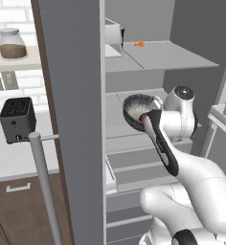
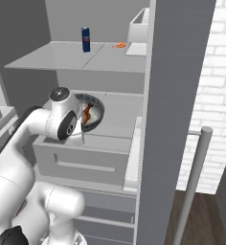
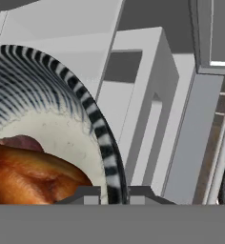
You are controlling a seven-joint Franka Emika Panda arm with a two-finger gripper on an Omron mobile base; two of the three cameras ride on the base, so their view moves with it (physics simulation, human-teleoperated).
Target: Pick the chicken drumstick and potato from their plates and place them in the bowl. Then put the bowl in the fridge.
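Hand clenched on the bowl rim, we note, inside the fridge; chicken drumstick and potato in the bowl.

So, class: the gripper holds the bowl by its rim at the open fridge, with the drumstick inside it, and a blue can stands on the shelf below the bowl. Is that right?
Not quite. The blue can stands on the shelf above the bowl, not below it, as the right base view shows. The rest holds: the gripper is shut on the bowl's rim at the open fridge, with the drumstick inside.
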